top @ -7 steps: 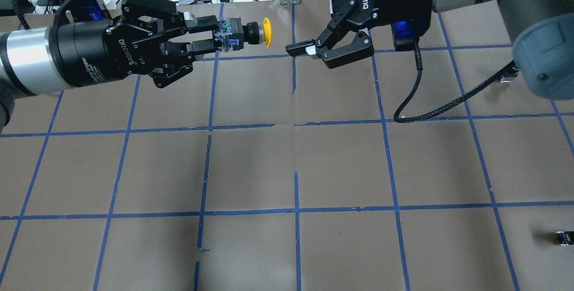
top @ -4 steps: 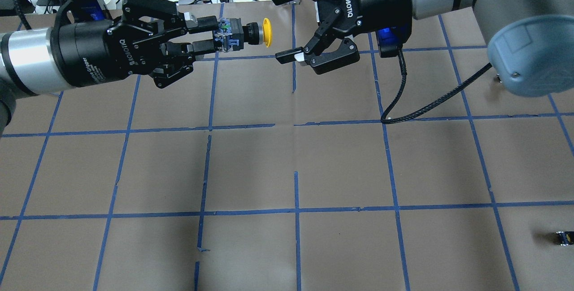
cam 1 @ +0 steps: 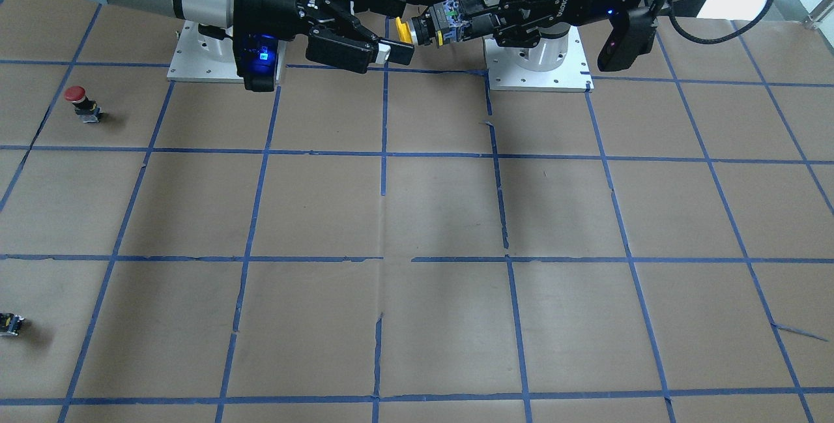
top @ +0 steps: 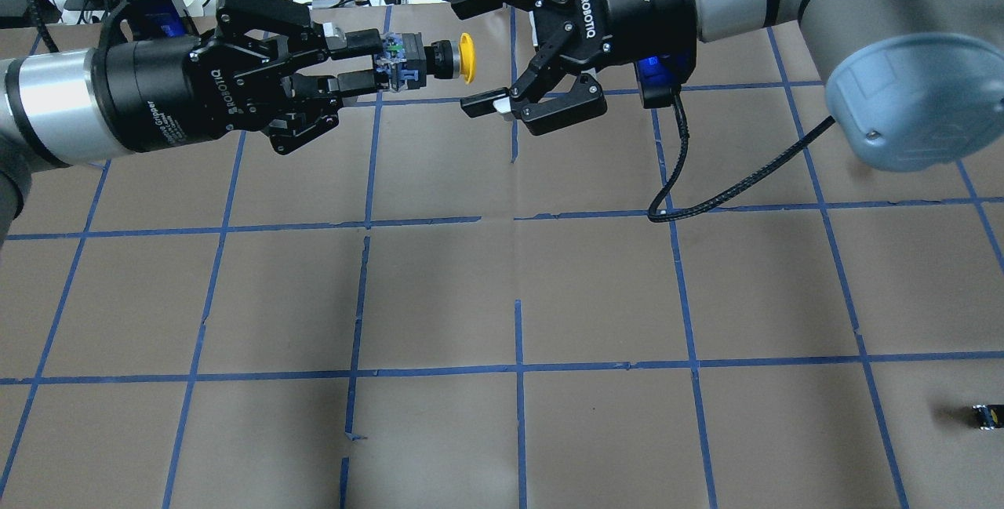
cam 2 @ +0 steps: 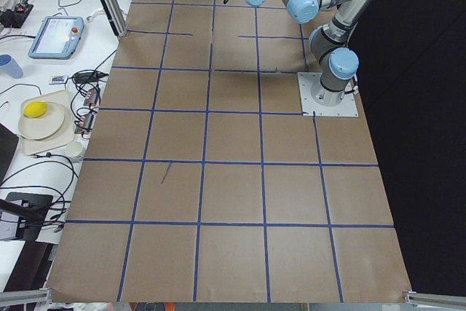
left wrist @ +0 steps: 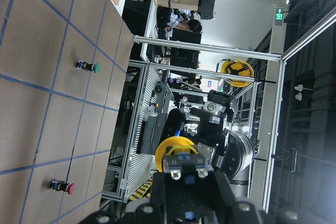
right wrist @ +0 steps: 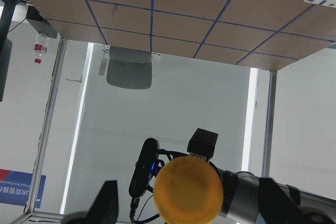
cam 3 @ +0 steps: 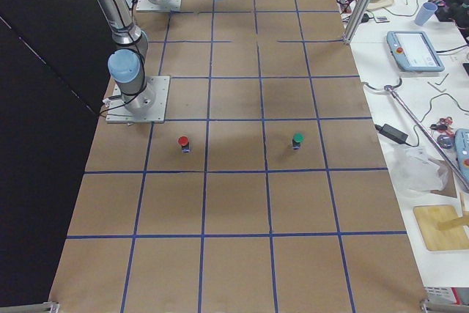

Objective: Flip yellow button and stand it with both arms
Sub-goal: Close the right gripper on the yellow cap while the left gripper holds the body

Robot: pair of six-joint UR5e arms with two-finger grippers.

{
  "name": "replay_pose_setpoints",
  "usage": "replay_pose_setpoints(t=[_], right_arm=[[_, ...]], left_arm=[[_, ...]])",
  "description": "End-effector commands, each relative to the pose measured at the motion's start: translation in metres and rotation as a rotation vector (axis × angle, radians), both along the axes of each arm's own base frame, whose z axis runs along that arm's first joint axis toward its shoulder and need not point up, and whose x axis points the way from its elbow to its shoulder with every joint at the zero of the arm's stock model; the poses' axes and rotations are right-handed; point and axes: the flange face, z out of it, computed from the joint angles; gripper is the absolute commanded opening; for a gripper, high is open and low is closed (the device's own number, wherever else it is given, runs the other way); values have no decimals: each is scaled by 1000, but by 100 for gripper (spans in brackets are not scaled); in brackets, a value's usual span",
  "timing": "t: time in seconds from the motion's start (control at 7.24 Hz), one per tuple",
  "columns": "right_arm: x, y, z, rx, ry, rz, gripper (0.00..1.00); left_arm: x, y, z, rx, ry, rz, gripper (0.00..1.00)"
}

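The yellow button (top: 467,56) is held sideways in the air, its cap pointing at my right gripper. My left gripper (top: 383,60) is shut on its black-grey body (top: 408,62). My right gripper (top: 467,54) is open, one fingertip on each side of the cap, not touching it. In the front-facing view the button (cam 1: 405,29) sits between the left gripper (cam 1: 456,17) and the open right gripper (cam 1: 400,29). The left wrist view shows the cap (left wrist: 176,149) from behind. The right wrist view shows the cap (right wrist: 189,188) face on between the fingers (right wrist: 107,203).
A red-capped button (cam 1: 77,94) and a green-capped one stand on the brown gridded table (cam 1: 417,214) on the robot's right. The green-capped one's body also shows in the overhead view (top: 984,415).
My right gripper has moved left toward the yellow cap, staying open, until its fingertips flank it. My left gripper and the button have not moved.
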Motion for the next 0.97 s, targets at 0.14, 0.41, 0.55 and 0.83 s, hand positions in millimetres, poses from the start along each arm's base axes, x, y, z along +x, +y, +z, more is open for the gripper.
replay_pose_setpoints(t=[0.14,0.41,0.55,0.83], right_arm=[[1,-1,-1,8,-12,-1,69],[1,-1,0,30,-10,-8,29],[1,-1,0,31,-11,-8,15],[1,-1,3,30,-31,-11,8]], left_arm=[[0,0,0,1,2,1,29],[0,0,0,-1,1,1,29],[0,0,0,1,2,1,29],[0,1,1,1,2,1,30]])
